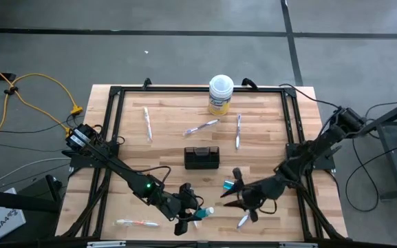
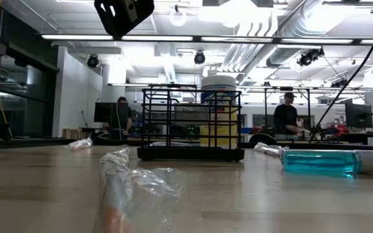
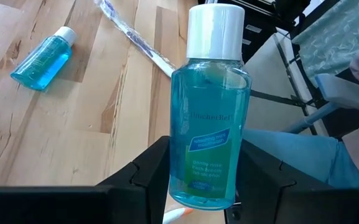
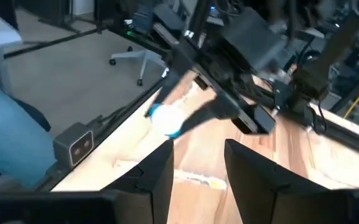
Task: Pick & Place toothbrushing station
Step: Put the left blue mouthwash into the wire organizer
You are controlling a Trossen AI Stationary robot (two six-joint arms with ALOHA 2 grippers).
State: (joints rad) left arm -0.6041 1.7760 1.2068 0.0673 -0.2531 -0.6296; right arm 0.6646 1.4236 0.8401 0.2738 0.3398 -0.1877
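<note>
The black wire-mesh holder [image 1: 201, 158] [image 2: 191, 123] stands upright at the table's middle. My left gripper [image 1: 191, 212] [image 3: 207, 186], near the front edge, is shut on a teal tube with a white cap [image 1: 205, 212] [image 3: 210, 124]. A second teal tube [image 1: 227, 184] [image 2: 322, 162] [image 3: 42, 59] lies on its side on the wood. My right gripper [image 1: 234, 195] [image 4: 198, 168] hangs open just right of the held tube, with nothing between its fingers. Slim wrapped toothbrushes lie flat: three beyond the holder [image 1: 146, 124] [image 1: 201, 127] [image 1: 238, 131], three by the front edge [image 1: 136, 222] [image 1: 243, 220]. My left gripper pinches the tube's lower body near its base [image 3: 195, 190] between the two fingers. The fingers come from the table's left, slanting somewhat down, and lie along the tube. The tube sticks out ahead of them, its white cap [image 3: 215, 31] foremost, lifted clear of the table.
A yellow round tub with a white lid [image 1: 220, 94] [image 2: 218, 110] stands at the table's far edge behind the holder. A black metal frame [image 1: 115, 93] runs around the table. People sit at desks in the room beyond.
</note>
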